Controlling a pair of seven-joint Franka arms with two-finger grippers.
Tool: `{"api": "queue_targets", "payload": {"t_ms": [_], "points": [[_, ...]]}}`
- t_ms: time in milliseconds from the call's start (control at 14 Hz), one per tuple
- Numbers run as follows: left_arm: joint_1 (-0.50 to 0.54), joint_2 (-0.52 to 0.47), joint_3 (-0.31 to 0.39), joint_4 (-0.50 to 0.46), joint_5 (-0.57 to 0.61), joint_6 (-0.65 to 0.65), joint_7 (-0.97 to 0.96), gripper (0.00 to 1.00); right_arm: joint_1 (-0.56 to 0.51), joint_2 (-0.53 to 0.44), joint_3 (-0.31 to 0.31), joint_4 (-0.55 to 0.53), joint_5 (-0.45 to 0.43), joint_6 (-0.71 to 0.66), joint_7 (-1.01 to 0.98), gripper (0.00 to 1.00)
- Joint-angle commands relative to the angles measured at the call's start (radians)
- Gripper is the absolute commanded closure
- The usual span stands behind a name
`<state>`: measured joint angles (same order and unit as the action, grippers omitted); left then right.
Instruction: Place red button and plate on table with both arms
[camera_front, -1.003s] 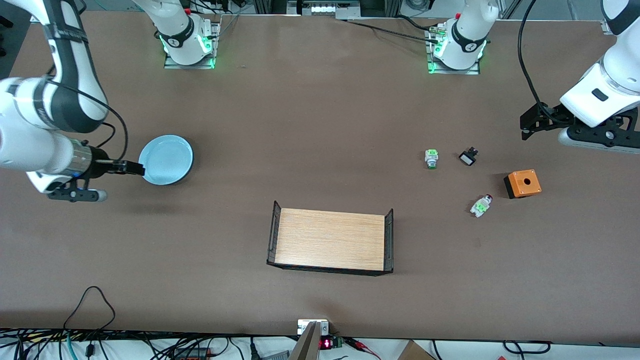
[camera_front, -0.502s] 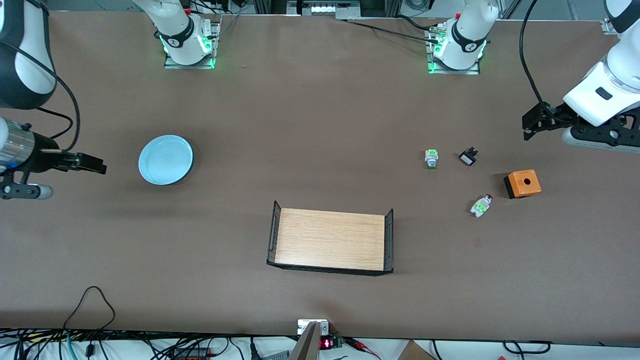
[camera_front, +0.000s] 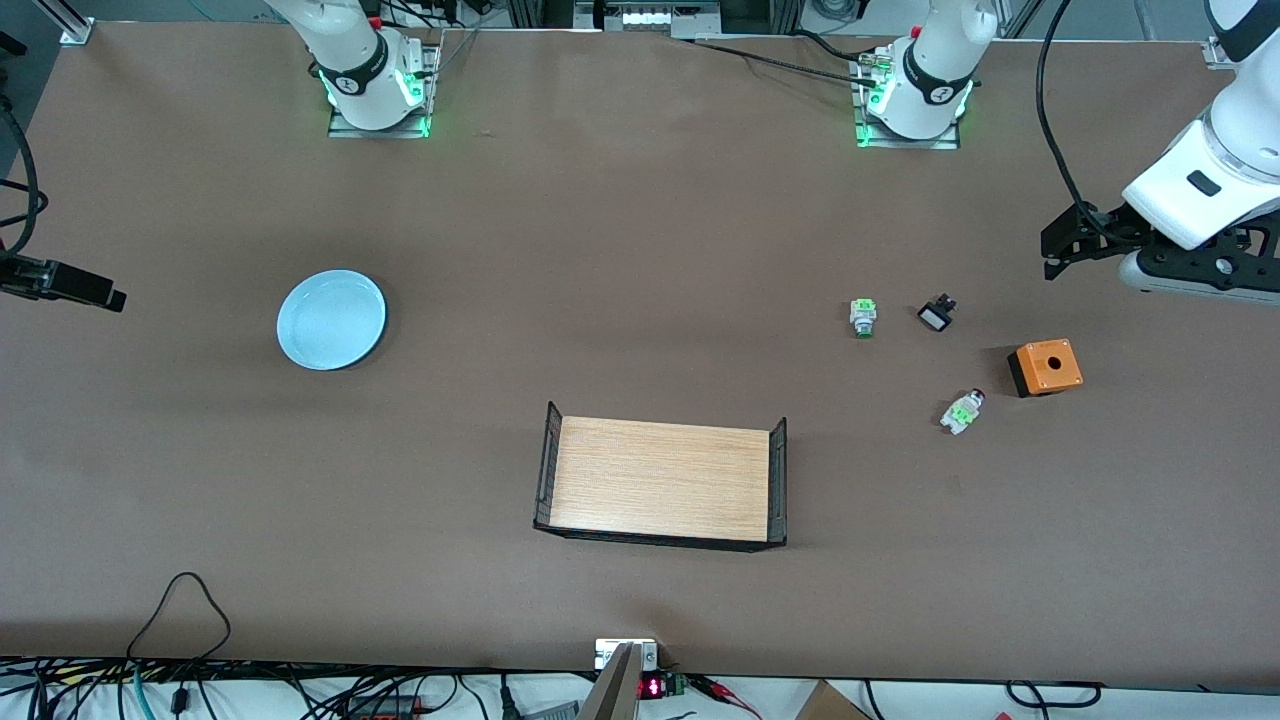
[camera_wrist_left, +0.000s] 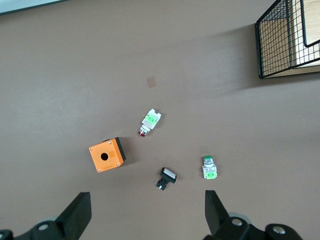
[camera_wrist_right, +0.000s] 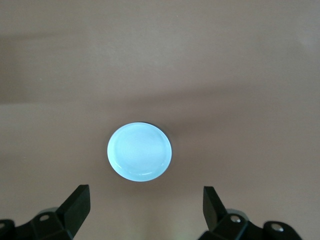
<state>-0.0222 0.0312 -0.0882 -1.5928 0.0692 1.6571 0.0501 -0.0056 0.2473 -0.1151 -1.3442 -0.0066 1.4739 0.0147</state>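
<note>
The pale blue plate (camera_front: 331, 319) (camera_wrist_right: 140, 151) lies flat on the brown table (camera_front: 640, 230) toward the right arm's end. My right gripper (camera_front: 105, 297) (camera_wrist_right: 145, 207) hangs open and empty at that end's edge, well apart from the plate. The red button (camera_front: 963, 411) (camera_wrist_left: 150, 121) lies on its side on the table toward the left arm's end, its dark red cap pointing toward the orange box. Open and empty, my left gripper (camera_front: 1049, 255) (camera_wrist_left: 147, 215) hovers over bare table at that end, apart from the button.
An orange box with a round hole (camera_front: 1045, 366) (camera_wrist_left: 106, 155), a small black switch (camera_front: 936, 315) (camera_wrist_left: 166, 177) and a green-capped switch (camera_front: 863, 317) (camera_wrist_left: 209, 167) lie near the red button. A light-wood tray with black wire ends (camera_front: 661, 482) (camera_wrist_left: 290, 40) stands mid-table, nearer the front camera.
My right gripper has drawn back from the plate's rim toward the right arm's end of the table; the plate stays put. The left arm has barely moved.
</note>
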Motion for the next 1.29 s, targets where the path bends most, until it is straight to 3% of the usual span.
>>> {"api": "queue_targets", "payload": {"t_ms": [0,215,573,1218], "points": [[-0.001,0.009,-0.004,0.027,0.006,-0.017,-0.003,0.00,0.026,-0.040,-0.044,-0.061,-0.013,-0.004,-0.068,0.00],[-0.001,0.009,-0.002,0.027,0.006,-0.016,-0.003,0.00,0.027,-0.052,-0.044,-0.082,-0.012,-0.003,-0.055,0.00],[0.004,0.009,-0.002,0.027,0.006,-0.017,-0.003,0.00,0.033,-0.155,-0.031,-0.228,-0.009,0.071,-0.055,0.00],[0.005,0.009,-0.002,0.027,0.006,-0.017,-0.003,0.00,0.032,-0.189,-0.018,-0.277,-0.009,0.119,-0.045,0.00]]}}
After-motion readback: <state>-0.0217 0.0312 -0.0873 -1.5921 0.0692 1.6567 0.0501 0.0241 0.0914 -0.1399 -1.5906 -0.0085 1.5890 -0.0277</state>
